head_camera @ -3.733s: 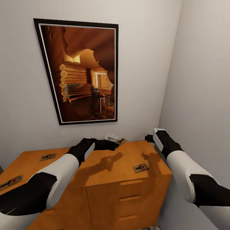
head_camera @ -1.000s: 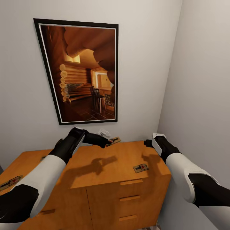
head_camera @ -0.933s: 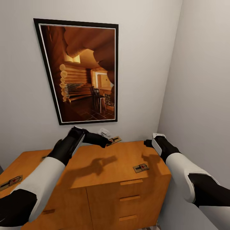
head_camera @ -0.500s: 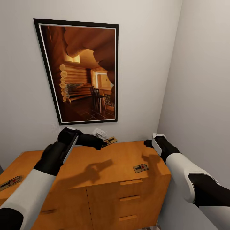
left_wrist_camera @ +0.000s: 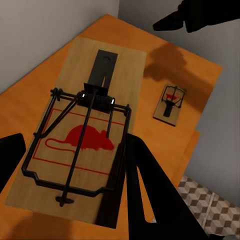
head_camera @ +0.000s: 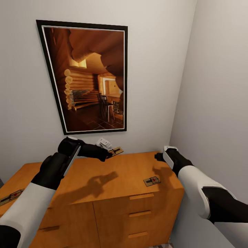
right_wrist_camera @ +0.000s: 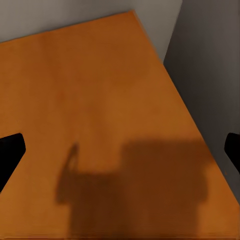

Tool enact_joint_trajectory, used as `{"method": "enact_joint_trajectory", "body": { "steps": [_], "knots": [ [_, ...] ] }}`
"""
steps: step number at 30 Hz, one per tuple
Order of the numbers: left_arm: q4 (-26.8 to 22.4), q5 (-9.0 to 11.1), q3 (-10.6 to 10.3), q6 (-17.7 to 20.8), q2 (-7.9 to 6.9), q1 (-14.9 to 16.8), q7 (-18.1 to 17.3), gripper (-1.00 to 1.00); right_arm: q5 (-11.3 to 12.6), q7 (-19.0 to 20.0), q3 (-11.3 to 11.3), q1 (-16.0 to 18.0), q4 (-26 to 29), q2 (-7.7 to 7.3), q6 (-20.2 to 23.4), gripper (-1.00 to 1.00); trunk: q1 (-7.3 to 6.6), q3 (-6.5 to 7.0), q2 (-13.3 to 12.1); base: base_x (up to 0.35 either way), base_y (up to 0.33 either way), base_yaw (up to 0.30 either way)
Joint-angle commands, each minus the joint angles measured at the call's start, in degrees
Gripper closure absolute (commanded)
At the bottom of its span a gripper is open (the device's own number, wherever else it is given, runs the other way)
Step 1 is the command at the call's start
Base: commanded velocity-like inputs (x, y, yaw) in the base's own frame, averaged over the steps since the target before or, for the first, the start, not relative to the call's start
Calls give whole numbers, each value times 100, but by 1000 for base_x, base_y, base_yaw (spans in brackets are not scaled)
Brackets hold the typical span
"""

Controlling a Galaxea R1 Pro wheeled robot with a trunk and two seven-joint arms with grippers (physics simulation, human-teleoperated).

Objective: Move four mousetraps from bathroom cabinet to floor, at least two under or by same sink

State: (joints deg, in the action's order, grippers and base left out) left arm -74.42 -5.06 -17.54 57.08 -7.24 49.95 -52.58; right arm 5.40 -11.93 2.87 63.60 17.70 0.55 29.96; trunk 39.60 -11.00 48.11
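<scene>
Because the mousetraps have to go down to the bathroom floor one by one, the left hand (head_camera: 107,154) has one mousetrap (head_camera: 116,151) pinched between its fingers and carries it in the air above the back edge of the cabinet (head_camera: 117,179), close to the wall. In the left wrist view the dark fingers (left_wrist_camera: 150,195) clamp the board's edge, so the wire bar and spring stay clear of the grip; that looks like a sensible hold, since the flat board offers little else to pinch.

A second mousetrap (head_camera: 152,180) lies flat on the cabinet top near its front right corner, and it also shows past the held one in the left wrist view (left_wrist_camera: 170,104). A third mousetrap (head_camera: 11,196) lies at the top's far left edge, partly behind the left arm.

The right hand (head_camera: 160,156) hovers above the top's back right corner, apart from the nearest trap. In the right wrist view its finger tips stand wide apart at the picture's two sides with only bare wood between them, so it is open and holds nothing.

The held board bears a red mouse silhouette inside a thin red outline; no lettering or brand is legible. A little patterned floor tile (left_wrist_camera: 212,207) shows beside the cabinet. A framed picture of a log cabin interior (head_camera: 89,77) hangs on the wall above.
</scene>
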Motion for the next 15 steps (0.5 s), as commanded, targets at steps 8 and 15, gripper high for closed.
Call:
{"method": "enact_joint_trajectory", "body": {
  "steps": [8, 15],
  "knots": [
    [11, -65, -3, 13, 20, 6, -58, 100, 69, -42, -17, 3, -161, 112, 21, -100, 1, -9, 7, 0, 0, 0],
    [29, -66, -3, 13, 23, 6, -59, 100, 53, -102, -23, 3, -246, 434, 19, -100, 1, -9, 7, 0, 0, 0]
  ]
}}
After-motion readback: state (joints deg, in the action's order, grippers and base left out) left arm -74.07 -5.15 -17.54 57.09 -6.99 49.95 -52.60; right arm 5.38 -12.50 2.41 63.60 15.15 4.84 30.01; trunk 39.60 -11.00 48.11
